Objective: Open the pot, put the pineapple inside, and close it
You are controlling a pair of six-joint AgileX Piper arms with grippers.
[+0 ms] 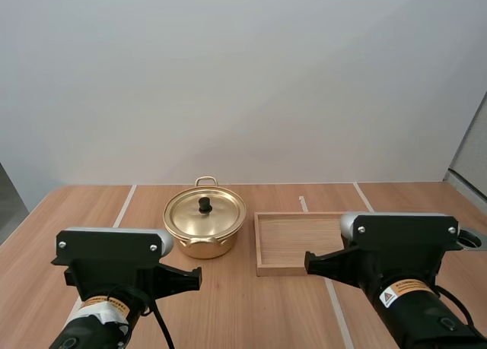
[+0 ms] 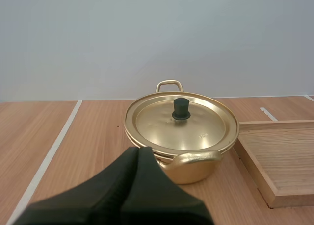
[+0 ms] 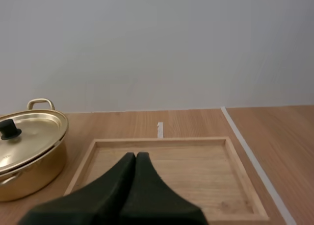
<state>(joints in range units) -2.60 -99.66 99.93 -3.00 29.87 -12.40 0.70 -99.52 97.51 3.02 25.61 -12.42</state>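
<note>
A golden pot (image 1: 204, 226) stands on the wooden table, its lid (image 1: 205, 212) on and a black knob (image 1: 205, 205) at the lid's middle. In the left wrist view my left gripper (image 2: 138, 149) is shut on nothing, its fingers together as one dark wedge just short of the pot's (image 2: 182, 137) near handle (image 2: 194, 159). My right gripper (image 3: 136, 155) is also shut on nothing and hangs over the near edge of the wooden tray (image 3: 234, 159). The pot (image 3: 29, 151) sits beside that tray.
The shallow wooden tray (image 1: 261, 250) lies right of the pot, close to it. White tape lines (image 1: 124, 206) run across the table. A small round fitting (image 1: 472, 241) sits at the table's right edge. Both arm bodies fill the near table edge.
</note>
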